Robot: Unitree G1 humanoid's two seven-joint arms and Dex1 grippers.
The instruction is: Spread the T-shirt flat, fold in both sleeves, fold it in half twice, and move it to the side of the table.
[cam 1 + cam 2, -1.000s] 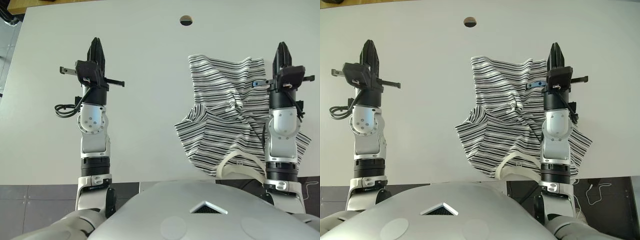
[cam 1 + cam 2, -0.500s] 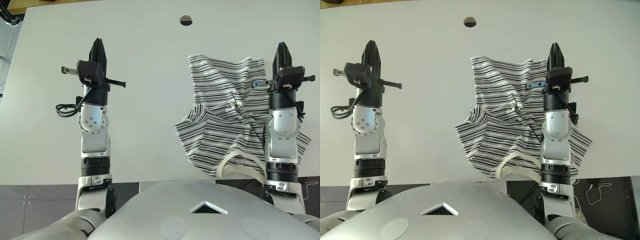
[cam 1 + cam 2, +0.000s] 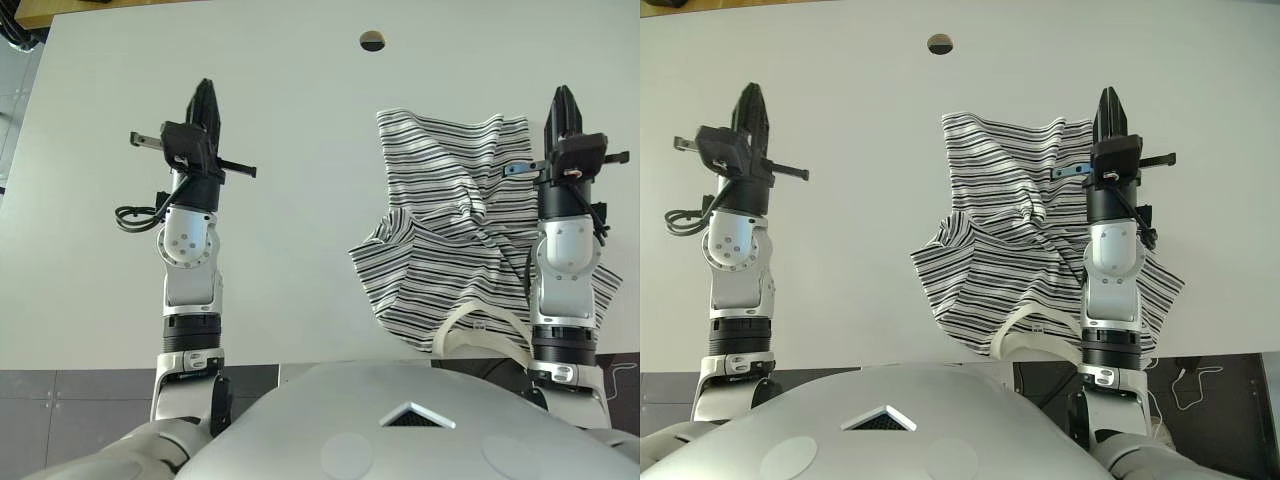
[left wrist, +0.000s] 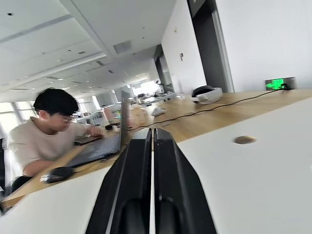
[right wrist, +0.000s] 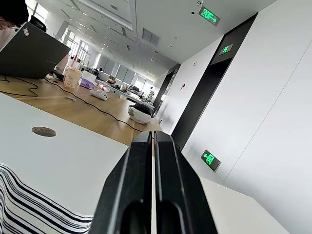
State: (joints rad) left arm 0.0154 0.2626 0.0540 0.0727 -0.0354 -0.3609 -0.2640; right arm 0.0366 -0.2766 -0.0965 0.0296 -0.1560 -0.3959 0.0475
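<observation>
Left claw a little rightward since before, right claw by rumpled striped T-shirt, both closed, empty.

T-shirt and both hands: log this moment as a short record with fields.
T-shirt: striped, crumpled in a heap, on the right part of the table
Table: white, with a small round hole near the far edge
Left hand: fingers shut, nothing held, raised over bare table on the left
Right hand: fingers shut, nothing held, raised at the T-shirt's right side
Task state: T-shirt not yet spread flat; no fold made
</observation>
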